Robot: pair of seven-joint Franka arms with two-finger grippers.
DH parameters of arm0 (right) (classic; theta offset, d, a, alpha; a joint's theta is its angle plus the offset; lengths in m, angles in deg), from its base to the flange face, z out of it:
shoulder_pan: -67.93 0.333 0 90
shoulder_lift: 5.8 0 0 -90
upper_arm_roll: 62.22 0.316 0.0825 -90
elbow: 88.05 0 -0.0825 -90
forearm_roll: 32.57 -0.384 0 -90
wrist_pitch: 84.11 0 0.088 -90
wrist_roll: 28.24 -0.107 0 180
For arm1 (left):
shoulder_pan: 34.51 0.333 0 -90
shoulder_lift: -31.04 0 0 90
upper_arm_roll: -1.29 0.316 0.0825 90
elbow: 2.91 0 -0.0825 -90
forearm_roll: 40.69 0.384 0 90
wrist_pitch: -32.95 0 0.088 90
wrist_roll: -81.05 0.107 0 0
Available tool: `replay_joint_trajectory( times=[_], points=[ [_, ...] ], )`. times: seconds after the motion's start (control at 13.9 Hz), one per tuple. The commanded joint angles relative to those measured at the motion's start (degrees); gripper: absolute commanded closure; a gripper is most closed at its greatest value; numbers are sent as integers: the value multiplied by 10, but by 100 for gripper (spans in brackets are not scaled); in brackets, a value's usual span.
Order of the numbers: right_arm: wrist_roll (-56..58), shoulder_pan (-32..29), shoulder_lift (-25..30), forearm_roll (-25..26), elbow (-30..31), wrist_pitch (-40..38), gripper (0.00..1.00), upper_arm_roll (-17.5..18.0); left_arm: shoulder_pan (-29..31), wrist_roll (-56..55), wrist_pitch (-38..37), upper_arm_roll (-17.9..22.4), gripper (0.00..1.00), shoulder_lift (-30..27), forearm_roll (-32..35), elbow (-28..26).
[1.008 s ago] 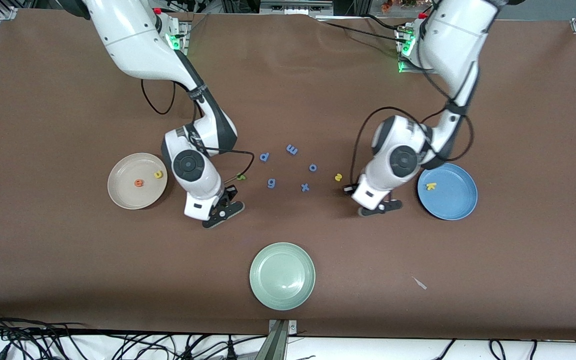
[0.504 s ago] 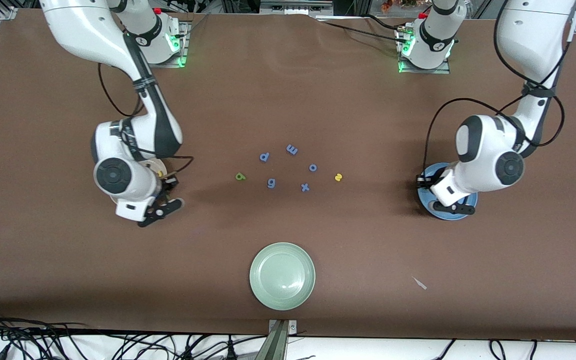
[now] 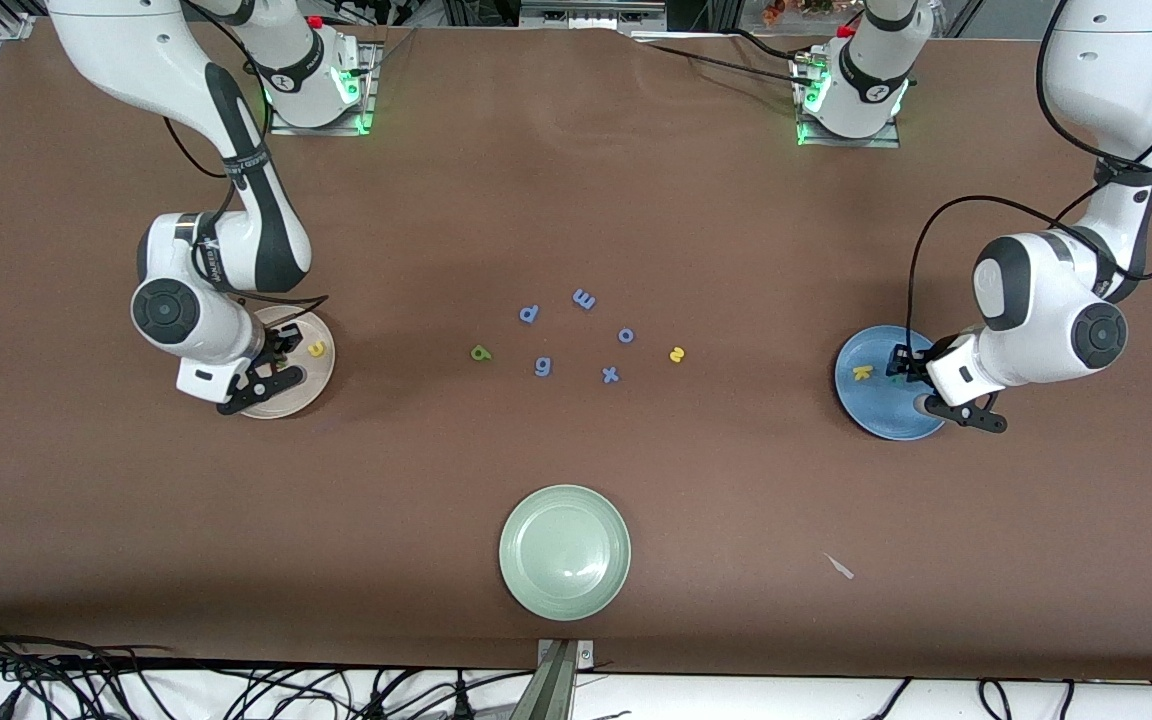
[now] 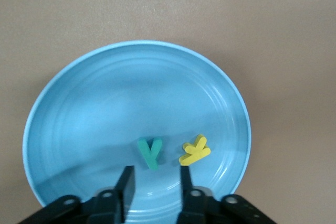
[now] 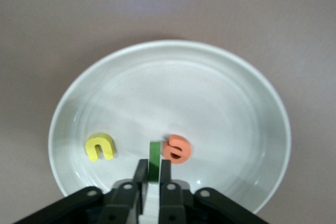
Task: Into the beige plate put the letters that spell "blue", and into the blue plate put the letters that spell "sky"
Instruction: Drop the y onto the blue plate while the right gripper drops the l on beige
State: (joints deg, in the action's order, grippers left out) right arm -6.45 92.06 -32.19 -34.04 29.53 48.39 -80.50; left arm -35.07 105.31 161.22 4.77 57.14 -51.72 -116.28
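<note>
My right gripper (image 5: 154, 174) (image 3: 271, 368) hangs low over the beige plate (image 5: 210, 93) (image 3: 314, 378), shut on the dark green "l" (image 5: 154, 160), which stands upright between its fingers. The yellow "u" (image 5: 100, 147) (image 3: 316, 349) and orange "e" (image 5: 177, 148) lie in that plate. My left gripper (image 4: 155, 182) (image 3: 911, 388) is open just above the blue plate (image 4: 131, 93) (image 3: 871, 415). The teal "y" (image 4: 149, 152) and yellow "k" (image 4: 195, 149) (image 3: 862, 372) lie in it. The light green "b" (image 3: 480, 352) and yellow "s" (image 3: 676, 354) rest on the table's middle.
Several blue letters (image 3: 543, 367) are scattered between the "b" and the "s". A pale green plate (image 3: 564, 552) sits nearer the front camera, mid-table. A small scrap (image 3: 840, 567) lies toward the left arm's end.
Both arms swung out from the table's middle to their plates. The right carried the "l" over the beige plate. The left opened, and the "y" now lies in the blue plate.
</note>
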Motion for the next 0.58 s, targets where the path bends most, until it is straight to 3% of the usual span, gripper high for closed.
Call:
replay_joint_trajectory(
  times=[0.0, 0.22, 0.5],
  points=[
    [-57, 6, 35, -22, 12, -14, 0, 6, -9, 12, 2, -2, 18, -17, -14, -2],
    [-174, 11, 35, -43, -19, -30, 0, 55, -51, -16, 3, -35, 19, -30, -43, 6],
    [-316, 28, 2, -43, -67, -25, 0, 101, -215, -216, 61, -36, 19, -8, -76, 4]
  ],
)
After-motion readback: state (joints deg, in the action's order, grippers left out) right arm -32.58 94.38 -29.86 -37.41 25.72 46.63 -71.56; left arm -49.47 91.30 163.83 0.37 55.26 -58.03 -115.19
